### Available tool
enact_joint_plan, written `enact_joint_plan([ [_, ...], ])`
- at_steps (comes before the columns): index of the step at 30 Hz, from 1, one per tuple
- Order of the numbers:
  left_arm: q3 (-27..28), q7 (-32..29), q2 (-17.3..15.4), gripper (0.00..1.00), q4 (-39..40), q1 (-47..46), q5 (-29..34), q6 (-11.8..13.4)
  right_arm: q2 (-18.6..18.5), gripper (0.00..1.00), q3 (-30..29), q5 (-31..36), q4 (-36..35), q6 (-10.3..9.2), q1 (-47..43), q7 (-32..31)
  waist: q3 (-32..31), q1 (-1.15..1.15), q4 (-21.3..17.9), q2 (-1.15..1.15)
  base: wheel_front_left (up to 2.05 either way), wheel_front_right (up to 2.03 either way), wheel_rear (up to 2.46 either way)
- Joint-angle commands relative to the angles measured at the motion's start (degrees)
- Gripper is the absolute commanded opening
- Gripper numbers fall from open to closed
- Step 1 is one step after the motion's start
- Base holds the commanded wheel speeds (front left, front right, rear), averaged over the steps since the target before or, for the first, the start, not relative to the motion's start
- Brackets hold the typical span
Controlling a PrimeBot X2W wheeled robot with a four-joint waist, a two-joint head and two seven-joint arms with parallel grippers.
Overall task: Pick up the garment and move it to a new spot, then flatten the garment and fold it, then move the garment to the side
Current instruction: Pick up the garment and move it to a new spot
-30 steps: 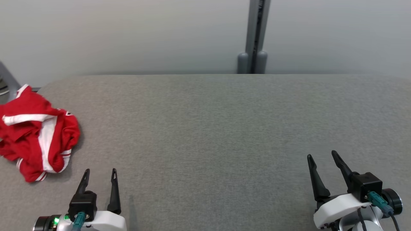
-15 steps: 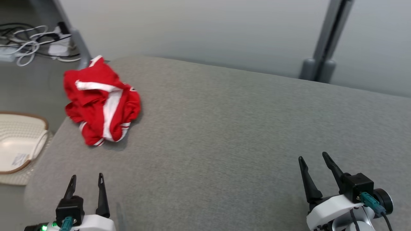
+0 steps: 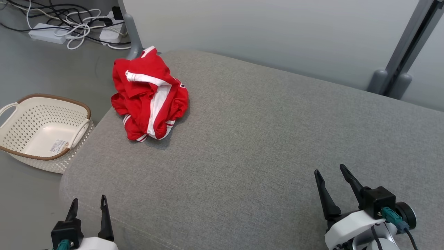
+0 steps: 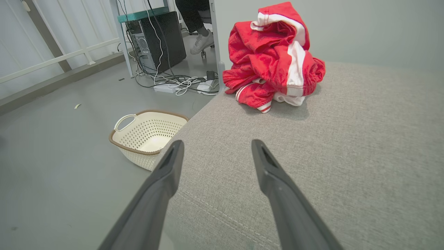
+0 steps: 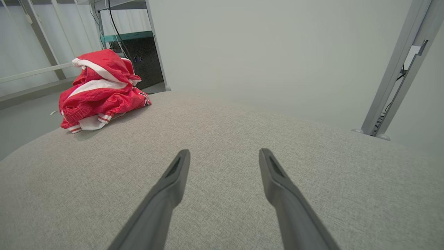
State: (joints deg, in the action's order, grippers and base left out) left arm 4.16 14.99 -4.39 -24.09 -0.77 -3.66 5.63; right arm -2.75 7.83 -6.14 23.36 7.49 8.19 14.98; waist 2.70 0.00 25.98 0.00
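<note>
Fingers spread wide on both sides: the left gripper (image 3: 88, 198) hangs at the near left corner of the grey padded table (image 3: 260, 139), the right gripper (image 3: 329, 168) over its near right part, each empty. The garment (image 3: 149, 97) (red with white stripes) lies crumpled in a heap on the table's far left corner, well apart from both grippers. Beside that edge, on the floor (image 3: 34, 76), stands a cream basket (image 3: 55, 98) with a brown rim; cables (image 3: 76, 27) lie beyond it.
</note>
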Motion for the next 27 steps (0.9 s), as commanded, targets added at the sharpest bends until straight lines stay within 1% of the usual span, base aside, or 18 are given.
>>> enact_joint_plan([
  [1, 0.46, 0.30, -0.06, 1.00, -0.33, -1.36, -0.73, -0.77, -0.34, 1.00, 0.27, -0.11, 0.20, 0.00, 0.68, 0.31, 0.61, 0.00, -0.51, 0.00, 0.00, 0.00, 0.00],
  [4, 1.13, 0.30, 0.08, 1.00, -1.45, -2.98, -1.09, -2.07, -0.97, 1.00, 0.83, 0.11, 0.37, 0.00, 1.21, 0.31, 1.74, 0.00, -1.76, 0.00, 0.00, 0.00, 0.00],
  [7, 1.45, 0.29, 0.02, 1.00, -2.64, -5.79, -0.81, -2.72, -1.89, 1.00, 1.17, 0.20, 0.20, 0.00, 1.98, 0.31, 3.35, 0.00, -3.36, 0.00, 0.00, 0.00, 0.00],
  [9, 1.34, 0.30, -0.69, 1.00, -3.92, -8.70, -0.34, -3.60, -2.67, 1.00, 1.32, 0.24, 0.05, 0.00, 2.29, 0.31, 4.61, 0.00, -4.48, 0.00, 0.00, 0.00, 0.00],
  [12, 1.30, 0.29, -1.83, 1.00, -6.22, -13.24, 0.20, -4.24, -3.69, 1.00, 1.76, 0.25, -0.32, 0.00, 3.18, 0.31, 6.72, 0.00, -6.30, 0.00, 0.00, 0.00, 0.00],
  [17, 1.44, 0.29, -4.74, 1.00, -11.09, -22.26, 0.70, -5.60, -5.05, 1.00, 2.76, -0.24, -1.31, 0.00, 4.69, 0.31, 10.71, 0.00, -9.62, 0.00, 0.00, 0.00, 0.00],
  [20, 1.81, 0.22, -5.92, 1.00, -15.10, -28.02, -0.10, -6.19, -6.14, 1.00, 2.83, -0.40, -1.82, 0.00, 5.80, 0.31, 13.19, 0.00, -11.18, 0.00, 0.00, 0.00, 0.00],
  [27, 2.45, -0.36, -10.09, 1.00, -27.40, -42.16, -1.21, -7.57, -7.49, 1.00, 3.60, -0.59, -2.57, 0.00, 7.73, 0.31, 18.46, 0.00, -14.34, 0.00, 0.00, 0.00, 0.00],
])
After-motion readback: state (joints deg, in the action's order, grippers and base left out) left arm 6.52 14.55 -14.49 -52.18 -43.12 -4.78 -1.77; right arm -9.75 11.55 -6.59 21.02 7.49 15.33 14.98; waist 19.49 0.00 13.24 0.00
